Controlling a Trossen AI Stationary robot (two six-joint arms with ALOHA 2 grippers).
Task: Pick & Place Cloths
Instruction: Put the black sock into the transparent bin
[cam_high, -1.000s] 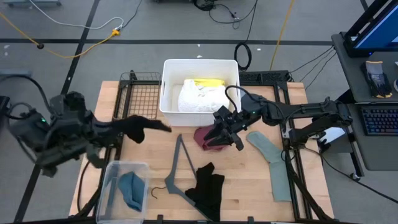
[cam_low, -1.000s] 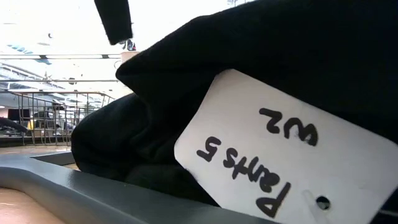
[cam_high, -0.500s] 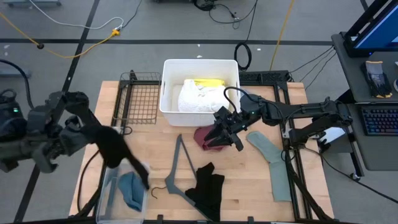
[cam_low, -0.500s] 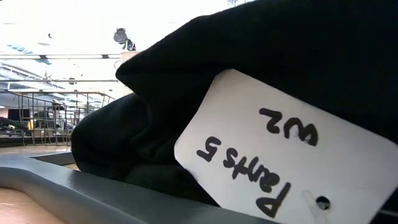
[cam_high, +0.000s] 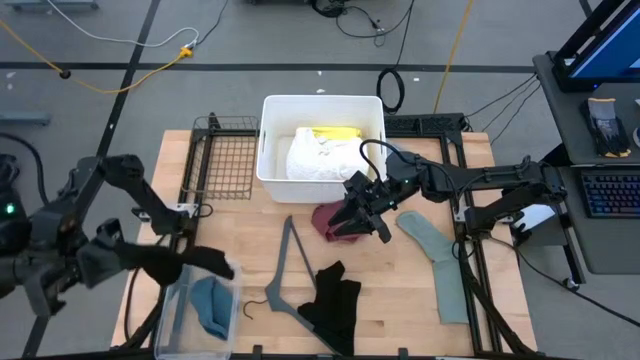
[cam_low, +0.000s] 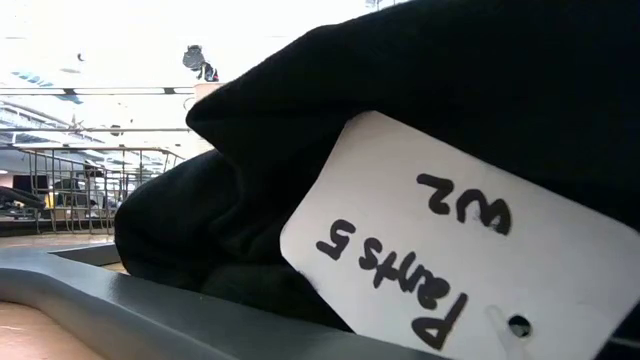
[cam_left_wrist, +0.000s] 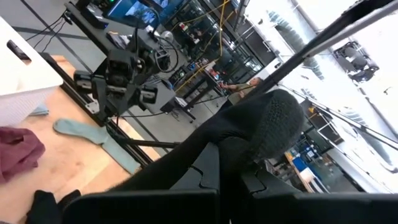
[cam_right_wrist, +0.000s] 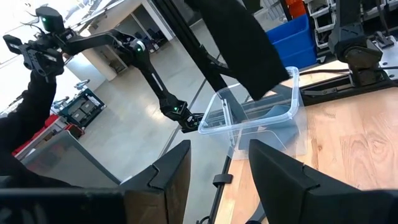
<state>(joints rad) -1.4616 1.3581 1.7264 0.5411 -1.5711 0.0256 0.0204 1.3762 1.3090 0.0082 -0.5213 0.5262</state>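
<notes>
My left gripper (cam_high: 132, 257) is at the table's near left, shut on a black cloth (cam_high: 190, 262) that hangs over a clear plastic bin (cam_high: 176, 312). A teal-blue cloth (cam_high: 212, 305) lies in that bin. My right gripper (cam_high: 352, 222) stands open at mid-table, high above a maroon cloth (cam_high: 326, 218) lying on the wood, and nothing shows between its fingers (cam_right_wrist: 171, 171). White and yellow cloths (cam_high: 318, 152) lie in the white bin (cam_high: 270, 150). A second black cloth (cam_high: 335, 298), with a white tag (cam_low: 440, 240), and a sage-green cloth (cam_high: 440, 255) lie flat on the table. My left gripper pinches a bunched part of the black cloth (cam_left_wrist: 245, 146) between its two fingers, which reach level. The cloth is lifted clear of the table. It hangs down from the fingers, and its free end (cam_right_wrist: 264, 84) is at about the height of the clear bin's rim.
A thin grey hanger (cam_high: 288, 268) lies on the table between the clear bin and the black cloth on the table. A black wire rack (cam_high: 225, 160) stands at the far left, beside the white bin. Bare wood shows in front of the rack.
My left gripper has swung from the table's left edge, near the wire rack, toward the table's near left corner and has rolled as it went. The black cloth has travelled with it, lifted clear, and now hangs over the clear bin.
</notes>
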